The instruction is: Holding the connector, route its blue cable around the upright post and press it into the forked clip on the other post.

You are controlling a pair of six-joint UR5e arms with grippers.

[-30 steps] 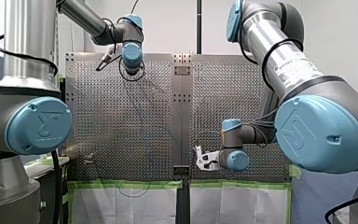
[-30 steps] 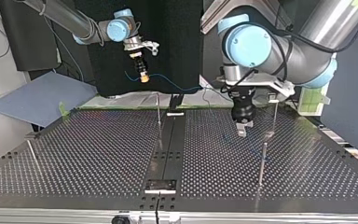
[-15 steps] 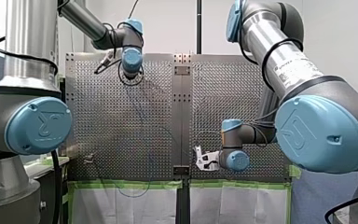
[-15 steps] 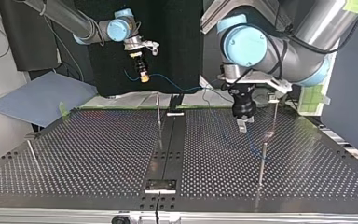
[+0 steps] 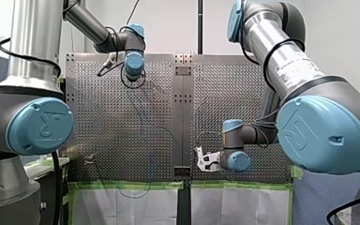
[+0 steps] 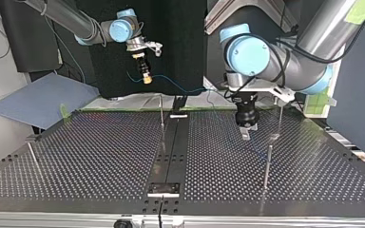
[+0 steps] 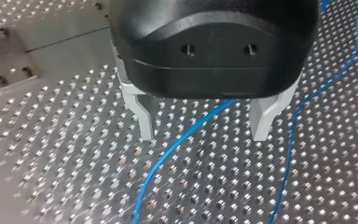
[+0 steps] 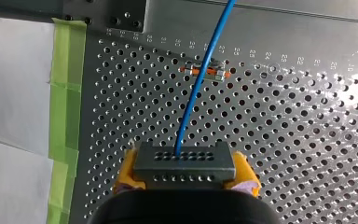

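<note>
Connector [image 8: 184, 159] is pinched by my right gripper [image 8: 186, 176] above the perforated tabletop [image 8: 307, 140] near its green tape [image 8: 65, 93]. Blue cable [image 7: 186, 130] is seen between my left gripper [image 7: 204, 135], spread open, ungripped. Backdrop [image 6: 171, 42] is probably black cloth.

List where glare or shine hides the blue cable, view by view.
Right wrist view: glare whitens part of the table, but the blue cable is plain. Left wrist view: the table glints, cable clear. Top view: plain against the black backdrop, faint over the table. Front view: barely traceable.
</note>
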